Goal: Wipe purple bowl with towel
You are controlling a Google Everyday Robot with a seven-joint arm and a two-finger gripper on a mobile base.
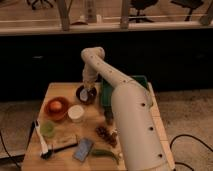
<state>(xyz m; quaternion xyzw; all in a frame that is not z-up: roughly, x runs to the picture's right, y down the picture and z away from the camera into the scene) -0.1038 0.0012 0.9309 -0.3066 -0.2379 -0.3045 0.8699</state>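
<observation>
The purple bowl (86, 94) sits dark and round on the wooden table (60, 90), behind the white cup. Inside it shows a pale scrap, the towel (85, 94). My white arm reaches from the lower right over the table and bends down at its far end. The gripper (87, 89) points down right over the bowl, at the towel. Whether the towel is pinched or only touched cannot be seen.
An orange-red bowl (56, 108) with something round in it stands left of a white cup (76, 113). A green bin (108, 92) sits right of the dark bowl. Near the front lie a blue-grey pad (83, 148), a green cup (47, 129), a brush (42, 142) and a pine cone (105, 134).
</observation>
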